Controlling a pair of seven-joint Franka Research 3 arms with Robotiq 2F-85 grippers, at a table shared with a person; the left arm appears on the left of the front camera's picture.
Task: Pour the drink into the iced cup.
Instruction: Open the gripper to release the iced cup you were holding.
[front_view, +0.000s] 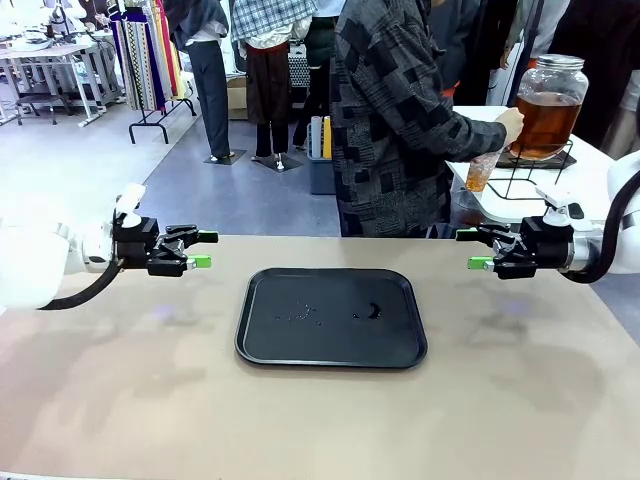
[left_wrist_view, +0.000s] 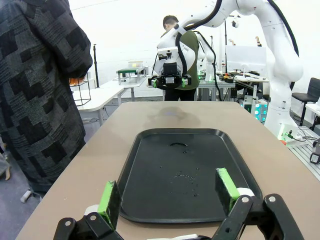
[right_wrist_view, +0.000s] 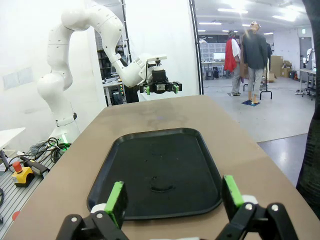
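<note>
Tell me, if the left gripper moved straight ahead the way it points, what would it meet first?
Probably nothing close: the open left gripper points across above the black tray, so the first thing in line looks like the right gripper facing it.

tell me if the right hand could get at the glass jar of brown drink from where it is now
Probably not. The large clear glass jar of amber-brown drink stands on a wire stand on a separate white table behind the brown table, and the person's hand is at it. The right hand hovers open beside the black tray.
</note>
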